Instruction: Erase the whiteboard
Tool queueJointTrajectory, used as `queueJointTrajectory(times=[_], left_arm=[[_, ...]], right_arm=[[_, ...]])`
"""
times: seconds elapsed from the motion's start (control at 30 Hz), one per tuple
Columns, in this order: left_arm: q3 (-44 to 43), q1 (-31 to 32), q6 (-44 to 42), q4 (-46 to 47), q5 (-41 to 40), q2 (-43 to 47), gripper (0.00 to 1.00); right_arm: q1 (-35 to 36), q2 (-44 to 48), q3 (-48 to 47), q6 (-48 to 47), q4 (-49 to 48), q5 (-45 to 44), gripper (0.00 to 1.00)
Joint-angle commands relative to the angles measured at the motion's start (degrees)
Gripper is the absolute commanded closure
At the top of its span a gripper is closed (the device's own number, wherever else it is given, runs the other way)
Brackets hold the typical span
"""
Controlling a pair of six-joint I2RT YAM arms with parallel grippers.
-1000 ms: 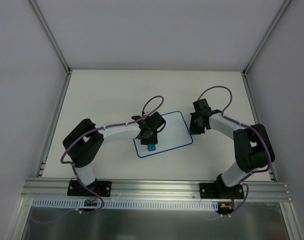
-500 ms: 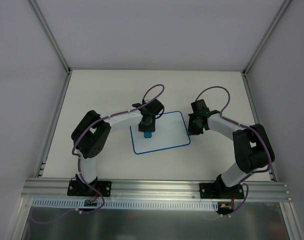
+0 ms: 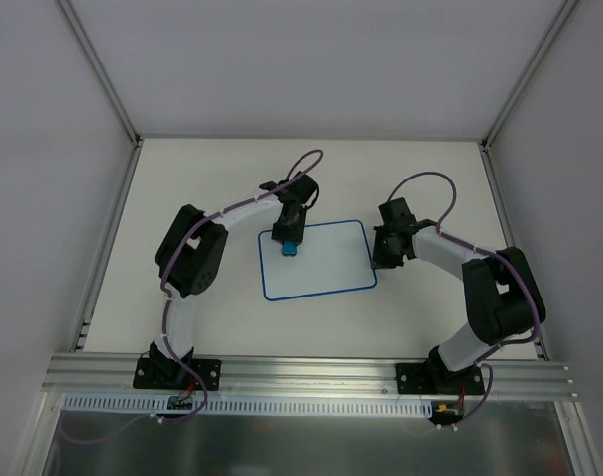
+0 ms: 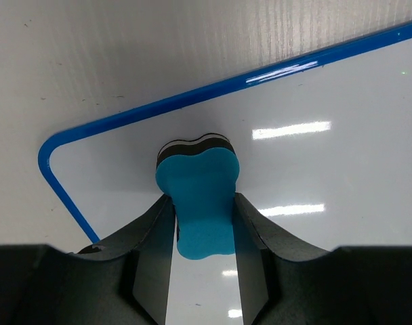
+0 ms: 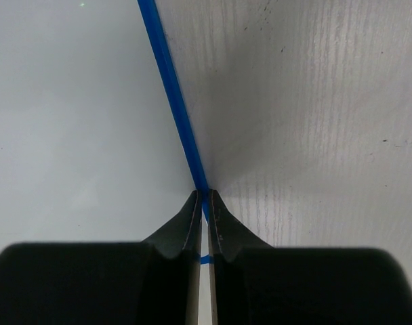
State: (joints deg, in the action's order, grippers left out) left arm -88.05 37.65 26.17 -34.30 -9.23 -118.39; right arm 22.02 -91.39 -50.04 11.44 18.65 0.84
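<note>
The whiteboard (image 3: pixel 326 266), white with a thin blue border, lies flat at the table's middle; no drawing shows on it. My left gripper (image 3: pixel 288 241) is shut on a bright-blue eraser (image 3: pixel 289 248) with a dark underside, pressed on the board near its far left corner. In the left wrist view the eraser (image 4: pixel 198 193) sits between my fingers (image 4: pixel 152 237) just inside the board's blue border (image 4: pixel 192 98). My right gripper (image 3: pixel 380 254) is shut, its tips (image 5: pixel 204 195) resting on the board's right border (image 5: pixel 171 88).
The white wood-grain table (image 3: pixel 202 188) is walled by white panels at the back and both sides. A metal rail (image 3: pixel 311 372) runs along the near edge by the arm bases. Purple cables loop over both wrists.
My left gripper has dragged the eraser from the board's near left part up to its far left corner. The board has turned a little and shifted left. The right gripper followed slightly left.
</note>
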Motion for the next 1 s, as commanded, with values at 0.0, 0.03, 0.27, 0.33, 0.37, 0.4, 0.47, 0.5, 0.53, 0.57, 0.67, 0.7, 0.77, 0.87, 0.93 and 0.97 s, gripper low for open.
queueJointTrajectory(times=[0.0,0.03,0.27,0.33,0.37,0.4,0.47,0.5,0.53,0.57,0.67,0.7,0.77,0.87,0.93,0.97], left_arm=[[1.47,-0.03,-3.58,-4.10,5.97,-3.34,1.00],[2.00,0.32,-3.67,-4.28,6.85,-3.17,1.00],[5.69,3.39,-1.75,-4.19,16.00,-0.01,1.00],[8.14,3.57,-0.95,-4.19,14.43,1.22,1.00],[9.03,3.57,-0.69,-4.19,13.29,2.54,1.00],[9.91,3.49,-0.69,-4.19,12.32,3.16,1.00],[12.46,3.13,-0.42,-4.19,9.78,4.30,1.00],[13.42,2.96,-0.07,-4.10,9.59,5.52,1.00],[15.17,2.61,0.10,-4.10,9.59,6.23,1.00],[16.15,2.52,0.37,-4.10,7.32,7.72,1.00],[19.84,2.17,0.89,-4.02,5.46,10.10,1.00],[20.80,2.08,1.16,-3.93,4.67,11.85,1.00],[23.44,1.99,1.42,-3.75,3.61,13.53,1.00],[27.31,2.08,2.12,-3.40,2.47,17.04,1.00],[30.37,1.99,2.83,-3.14,1.68,19.68,1.00],[31.26,1.99,3.35,-2.96,1.41,21.08,1.00]], right_arm=[[0.30,0.52,1.44,0.25,3.58,-2.42,0.94],[0.30,0.34,1.26,0.33,3.49,-2.42,0.94],[0.48,-0.27,0.65,0.42,3.41,-2.86,0.96],[0.57,-0.28,0.56,0.42,3.41,-2.86,0.96],[0.65,-0.36,0.56,0.42,3.49,-3.04,0.97],[0.65,-0.45,0.47,0.51,3.41,-3.04,0.97],[0.65,-0.45,0.38,0.60,3.41,-3.30,0.97],[0.65,-0.36,0.38,0.77,3.41,-3.30,0.98],[0.65,-0.45,0.47,0.86,3.41,-3.39,0.98],[0.65,-0.45,0.47,0.86,3.32,-3.56,0.98],[0.65,-0.19,0.47,0.95,3.32,-4.18,0.98],[0.65,-0.19,0.56,0.86,3.40,-4.44,0.98],[0.65,-0.01,0.47,1.04,3.41,-4.88,0.99],[0.65,-0.01,0.56,1.13,3.49,-4.97,0.99],[0.74,-0.01,0.65,1.21,3.41,-4.97,0.99],[0.57,-0.01,0.56,1.30,3.41,-5.23,0.99]])
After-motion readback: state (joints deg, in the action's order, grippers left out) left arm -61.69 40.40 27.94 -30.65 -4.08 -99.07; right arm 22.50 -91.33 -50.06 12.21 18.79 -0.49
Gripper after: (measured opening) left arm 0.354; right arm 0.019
